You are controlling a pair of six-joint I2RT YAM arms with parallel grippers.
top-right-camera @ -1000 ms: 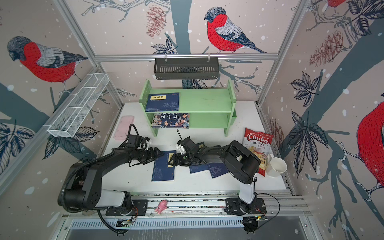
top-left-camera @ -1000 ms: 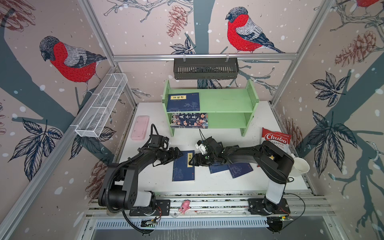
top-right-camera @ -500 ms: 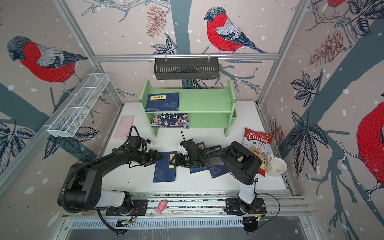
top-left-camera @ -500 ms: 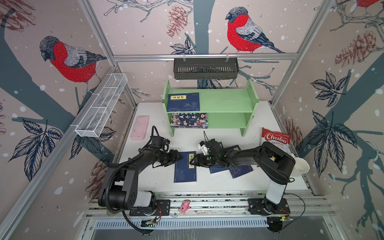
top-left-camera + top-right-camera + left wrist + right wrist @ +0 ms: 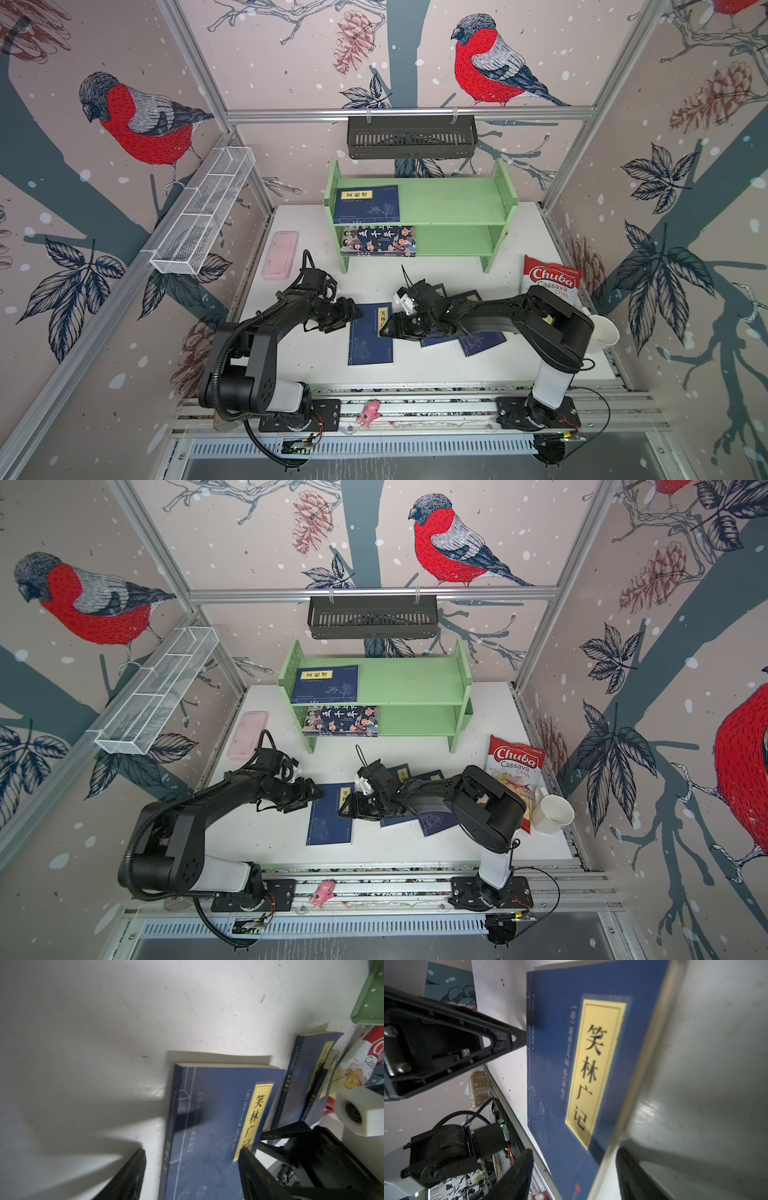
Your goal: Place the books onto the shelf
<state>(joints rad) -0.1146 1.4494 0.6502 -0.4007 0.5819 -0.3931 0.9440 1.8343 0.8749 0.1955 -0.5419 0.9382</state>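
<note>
Fingers of the left gripper stand apart, clamped on nothing. In the left wrist view one hangs over the bare desk and its partner over the cover of a navy book with a yellow title label. The right gripper sits at that book's opposite long edge. Its fingers are apart too, and the cream page edge runs between them in the right wrist view — whether either finger touches the paper I cannot tell.

The navy book lies cover up near the middle of the desk's front edge, between the two grippers. Just to its right, partly under the right arm, a second navy book and a third navy book lie overlapping.

The green shelf stands against the desk's back edge. A fourth navy book lies flat at the left end of its top tier, and the cartoon book lies below it on the lower tier, jutting past the front.

Along the desk's left edge lies a pink case. At the right edge there is a chip bag, with a white cup nearer the front right corner. A black basket hangs on the back rail and a wire tray on the left rail.
</note>
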